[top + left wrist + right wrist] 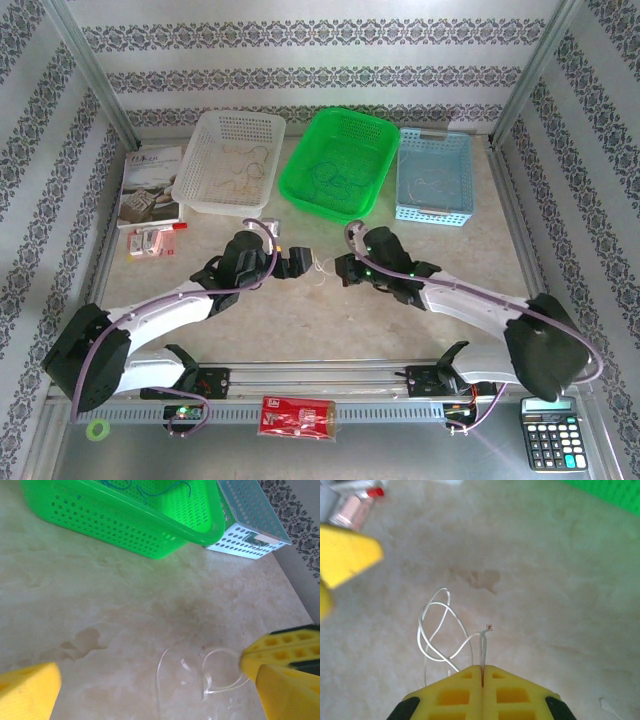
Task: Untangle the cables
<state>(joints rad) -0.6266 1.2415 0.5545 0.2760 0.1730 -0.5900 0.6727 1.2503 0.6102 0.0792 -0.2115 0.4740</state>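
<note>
A thin whitish cable (320,266) hangs in loose loops above the table between my two grippers. My right gripper (482,669) is shut on one end of it, and the bare tip sticks out past the closed pads while the loops (437,625) trail to the left. My left gripper (157,680) is open, with the cable's loop (205,680) in the air between its yellow pads, untouched. The right gripper's fingers (280,647) show at the loop's right end. More cables lie in the white basket (228,128), the green basket (350,120) and the blue basket (435,140).
The three baskets stand in a row at the back. A booklet (150,185) and a small red item (155,240) lie at the left. At the near edge are a red packet (297,415), a calculator (548,432) and a green tape ring (97,430).
</note>
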